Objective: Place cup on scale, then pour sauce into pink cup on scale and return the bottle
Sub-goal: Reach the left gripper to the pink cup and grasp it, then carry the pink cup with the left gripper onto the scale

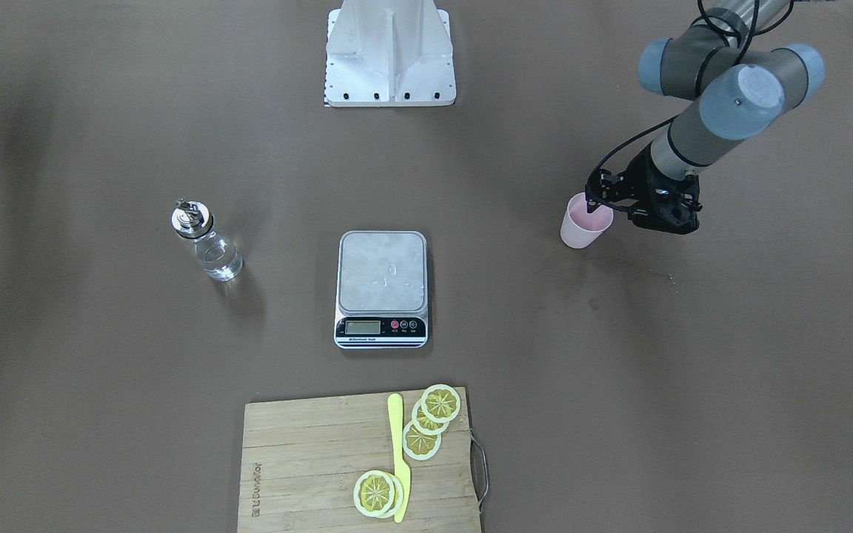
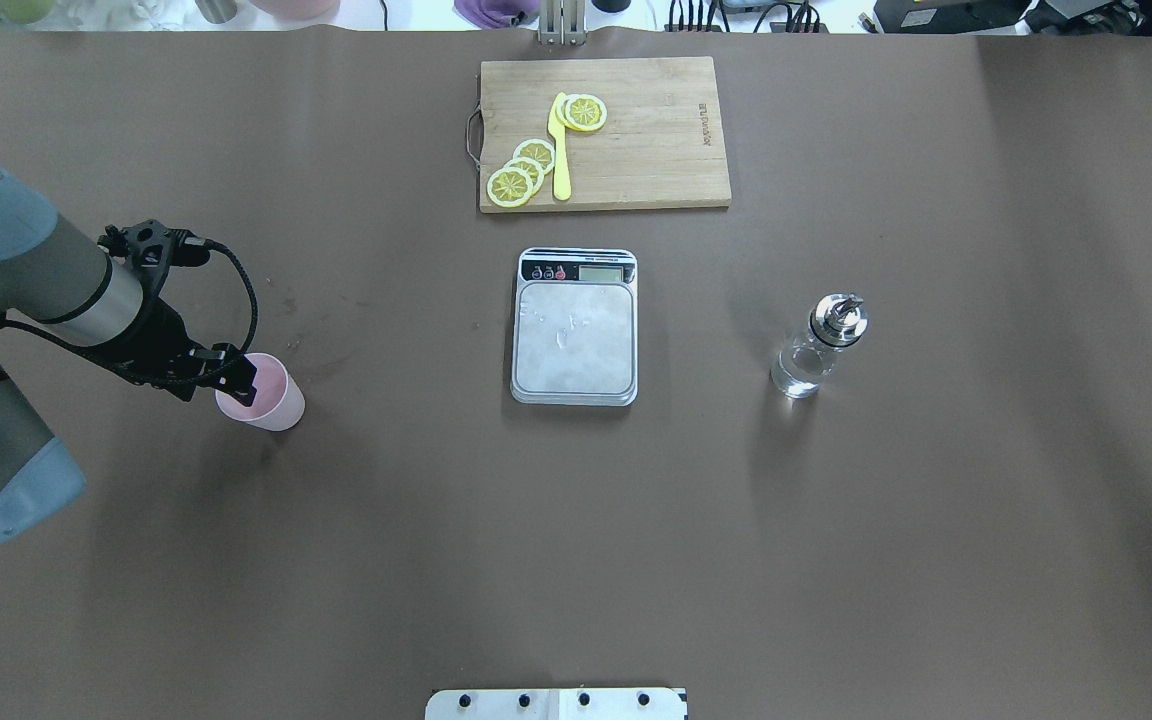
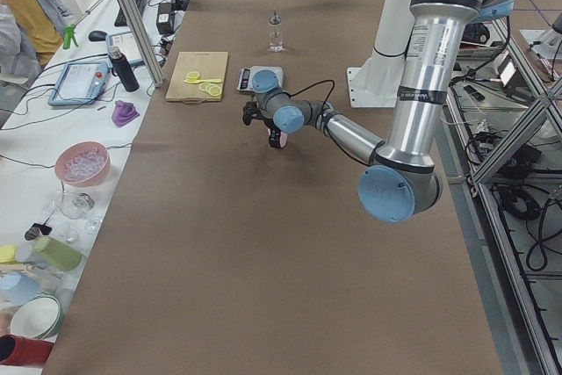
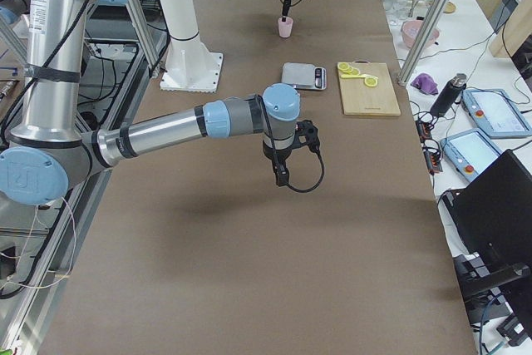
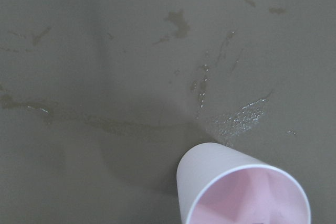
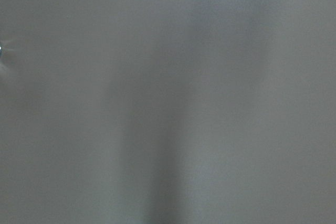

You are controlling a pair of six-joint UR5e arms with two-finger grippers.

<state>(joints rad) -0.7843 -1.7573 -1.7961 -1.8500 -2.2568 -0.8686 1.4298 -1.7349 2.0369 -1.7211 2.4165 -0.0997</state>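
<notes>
Overhead exterior view: the small pale pink tapered cup (image 2: 274,402) stands on the brown worktop (image 2: 936,520), well apart from the small rectangular steel-topped kitchen scale (image 2: 574,335), whose platform is bare. The left jaws sit at the cup rim; whether they grip it cannot be determined. The right jaws show only in the exterior right view, empty; whether they are open or closed cannot be determined. The small clear glass bottle (image 2: 821,345) with silver pourer cap stands upright on the scale's other side, with clear sauce (image 2: 798,378) inside. Judged status: no step is complete. Cup placement, pouring and bottle return are all left to do.
</notes>
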